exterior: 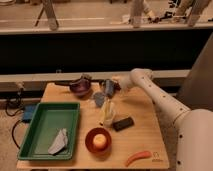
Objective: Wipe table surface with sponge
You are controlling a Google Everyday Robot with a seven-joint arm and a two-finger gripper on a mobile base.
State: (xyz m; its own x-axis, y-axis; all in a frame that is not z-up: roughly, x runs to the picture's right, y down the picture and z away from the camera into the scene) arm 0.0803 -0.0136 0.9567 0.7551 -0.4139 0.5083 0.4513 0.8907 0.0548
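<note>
The gripper (111, 88) hangs low over the back of the table surface (142, 137), beside a purple bowl (80, 86). At left sits a green tray (44, 120) holding a grey cloth (59, 142). Near the front, a red bowl (98, 140) cradles an orange ball (100, 140); a dark block (123, 123) and an orange carrot (137, 157) lie close by.

We find no readable text, label, brand, number or sign on anything in view. The roughly square light-brown wooden table surface (145, 130) carries a small faint mark near its front right corner, which we cannot make out as lettering. The green rectangular plastic tray (37, 131) and the small dark rectangular block (123, 123) bear no legible markings. The robot's gripper (111, 86), at the far middle of the table, shows no inscription either.
</note>
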